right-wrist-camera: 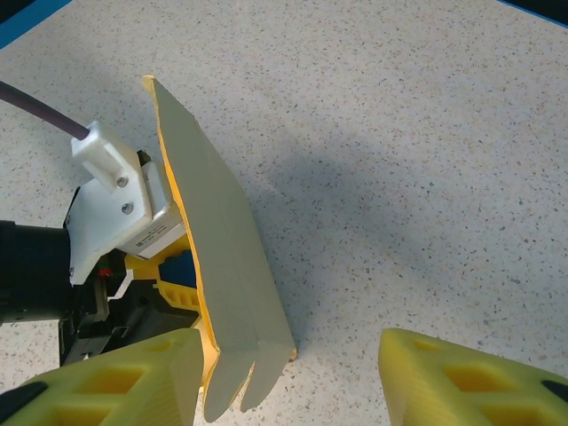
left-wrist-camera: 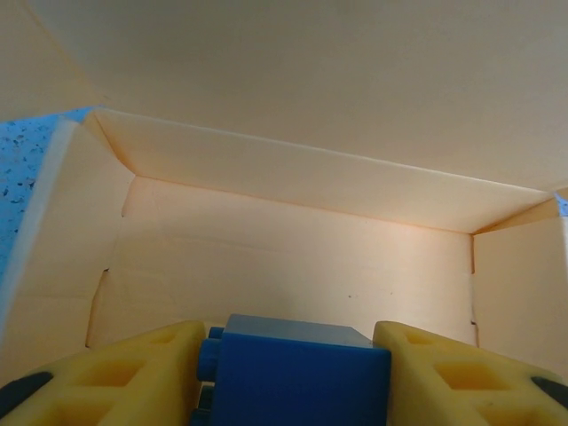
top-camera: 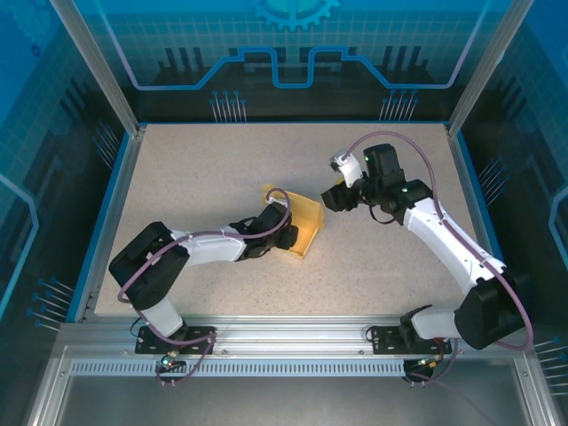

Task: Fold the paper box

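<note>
**Top external view:** The paper box (top-camera: 302, 220), partly folded with its walls raised, was located at the middle of the surface (top-camera: 204, 169). The left pincer (top-camera: 286, 236) was positioned inside its open side. The right pincer (top-camera: 336, 197) was positioned near the box, apart from it.

**Left wrist view:** A blue block (left-wrist-camera: 302, 373) was seen between the fingers (left-wrist-camera: 160, 390), within the box. Whether it was gripped could not be determined.

**Right wrist view:** The jaws were spread wide and nothing was held.
</note>
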`<state>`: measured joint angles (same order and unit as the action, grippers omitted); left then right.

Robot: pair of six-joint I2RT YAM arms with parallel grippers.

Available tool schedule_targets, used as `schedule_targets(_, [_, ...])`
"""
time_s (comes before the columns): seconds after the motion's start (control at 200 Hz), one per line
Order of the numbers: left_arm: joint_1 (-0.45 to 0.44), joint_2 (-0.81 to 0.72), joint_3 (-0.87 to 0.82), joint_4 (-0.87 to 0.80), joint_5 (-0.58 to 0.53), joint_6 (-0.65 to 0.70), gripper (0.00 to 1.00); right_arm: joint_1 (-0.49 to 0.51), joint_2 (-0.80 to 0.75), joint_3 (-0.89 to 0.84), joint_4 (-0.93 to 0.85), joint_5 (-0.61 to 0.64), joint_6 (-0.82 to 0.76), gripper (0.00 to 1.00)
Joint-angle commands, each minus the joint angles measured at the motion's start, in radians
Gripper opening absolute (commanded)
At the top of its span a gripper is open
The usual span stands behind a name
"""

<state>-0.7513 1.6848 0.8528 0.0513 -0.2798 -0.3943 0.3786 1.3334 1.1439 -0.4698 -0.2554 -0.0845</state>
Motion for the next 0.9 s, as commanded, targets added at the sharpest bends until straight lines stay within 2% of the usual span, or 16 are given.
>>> schedule_targets(0.0, [-0.007,0.006,0.030,0.028,-0.027,0.022,0.55,-0.012,-0.026,-0.012,0.010,-0.012,0.024,0.56])
schedule_targets(0.31, [-0.007,-0.099,-0.018,0.044,-0.006,0.041,0.63,-0.009,-0.084,-0.056,0.017,0.067,0.121,0.56])
schedule_targets(0.555, [0.004,-0.389,-0.137,0.039,0.021,0.103,0.71,0.011,-0.226,-0.197,0.044,0.144,0.212,0.58])
schedule_targets(0.71, [0.120,-0.520,-0.179,0.013,0.067,0.151,0.73,0.093,-0.275,-0.319,0.143,0.181,0.247,0.59])
schedule_targets(0.815, [0.239,-0.528,-0.176,0.010,0.178,0.166,0.76,0.161,-0.260,-0.368,0.221,0.234,0.265,0.60])
schedule_targets(0.895, [0.290,-0.496,-0.171,0.030,0.235,0.198,0.81,0.194,-0.233,-0.399,0.282,0.272,0.287,0.60])
